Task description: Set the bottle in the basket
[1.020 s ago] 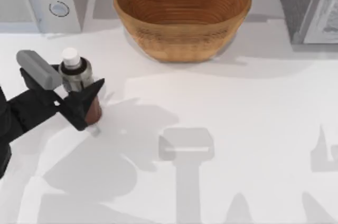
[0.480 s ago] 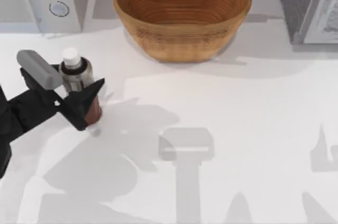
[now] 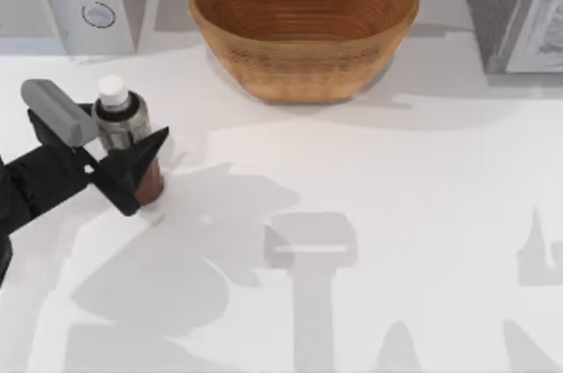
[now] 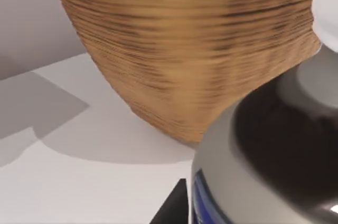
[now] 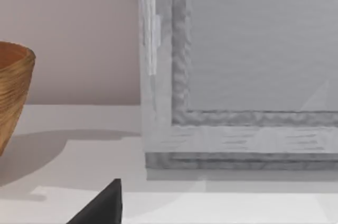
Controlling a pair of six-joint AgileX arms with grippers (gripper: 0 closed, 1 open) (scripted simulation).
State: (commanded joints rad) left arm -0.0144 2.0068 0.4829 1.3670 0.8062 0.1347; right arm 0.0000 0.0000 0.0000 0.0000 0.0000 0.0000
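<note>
Top view — left tool (image 3: 132, 166) grips bottle (image 3: 123, 127), well apart from basket (image 3: 303, 25).

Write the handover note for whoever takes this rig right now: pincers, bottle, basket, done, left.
Left pincer: shut on the bottle, at the table's left side.
Right pincer: its fingertip shows in the right wrist view; open or shut cannot be told.
Bottle: upright, gripped low on its body.
Basket: at the back centre, nothing in it.
Done: bottle grasped.
Left: carry it over the basket rim, set it inside, release.
</note>
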